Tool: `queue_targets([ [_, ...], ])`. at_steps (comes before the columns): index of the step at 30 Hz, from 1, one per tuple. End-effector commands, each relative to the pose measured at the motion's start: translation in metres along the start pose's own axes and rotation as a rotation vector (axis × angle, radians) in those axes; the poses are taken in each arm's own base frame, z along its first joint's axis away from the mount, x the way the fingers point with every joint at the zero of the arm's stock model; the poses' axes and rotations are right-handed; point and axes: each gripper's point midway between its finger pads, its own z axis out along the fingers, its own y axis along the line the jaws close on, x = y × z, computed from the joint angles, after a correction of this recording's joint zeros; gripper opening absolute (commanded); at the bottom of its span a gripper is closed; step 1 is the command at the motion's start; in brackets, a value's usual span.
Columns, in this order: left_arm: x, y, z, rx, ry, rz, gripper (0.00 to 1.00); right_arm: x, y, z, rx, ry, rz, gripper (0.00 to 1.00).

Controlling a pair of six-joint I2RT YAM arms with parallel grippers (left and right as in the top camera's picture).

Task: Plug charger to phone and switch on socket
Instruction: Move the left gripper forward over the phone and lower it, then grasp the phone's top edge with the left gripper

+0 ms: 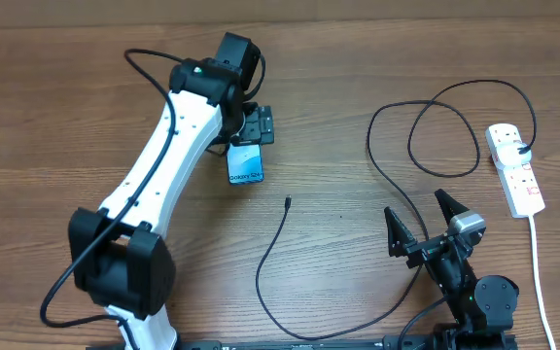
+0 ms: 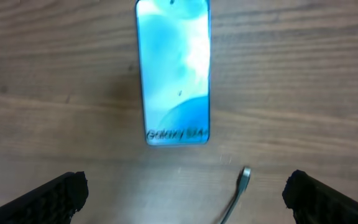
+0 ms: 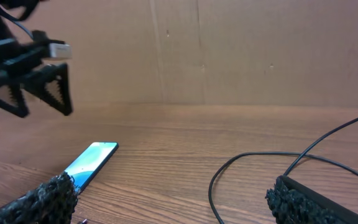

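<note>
The phone [image 1: 245, 165] lies flat on the wooden table, its blue screen lit and the "Galaxy" text at the near end. My left gripper [image 1: 253, 128] hovers open just above its far end, holding nothing; in the left wrist view the phone [image 2: 173, 71] lies ahead of the wide-apart fingers [image 2: 61, 196]. The charger cable's connector tip [image 1: 288, 202] rests loose on the table just right of the phone's near end, and shows in the left wrist view as well [image 2: 245, 175]. My right gripper [image 1: 421, 219] stands open and empty near the front right. The socket [image 1: 515, 167] lies at the far right.
The black cable [image 1: 397, 175] loops widely across the middle and right of the table, up to a white plug [image 1: 523, 149] in the strip. The strip's white cord [image 1: 541, 272] runs toward the front edge. The right wrist view shows the cable [image 3: 241, 163] close ahead.
</note>
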Motion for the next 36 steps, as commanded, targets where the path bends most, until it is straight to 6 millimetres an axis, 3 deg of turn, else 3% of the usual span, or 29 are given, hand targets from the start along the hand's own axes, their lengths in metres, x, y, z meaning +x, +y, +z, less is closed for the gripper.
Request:
queue_targets([
  [1, -0.006, -0.004, 0.015, -0.004, -0.001, -0.030, 1.00, 0.002, 0.003, 0.000, -0.016, -0.002, 0.002, 1.00],
  [11, 0.000, -0.003, 0.086, -0.067, 0.103, -0.069, 1.00, 0.002, 0.003, 0.000, -0.016, -0.002, 0.002, 1.00],
  [19, 0.002, -0.001, 0.127, -0.104, 0.128, -0.066, 1.00, 0.002, 0.003, 0.000, -0.016, -0.002, 0.002, 1.00],
  [29, 0.009, 0.004, 0.144, -0.128, 0.160, -0.028, 1.00, 0.002, 0.003, 0.000, -0.016, -0.002, 0.002, 1.00],
  [36, 0.029, 0.011, 0.152, -0.146, 0.219, -0.026, 1.00, 0.002, 0.003, 0.000, -0.016, -0.002, 0.002, 1.00],
])
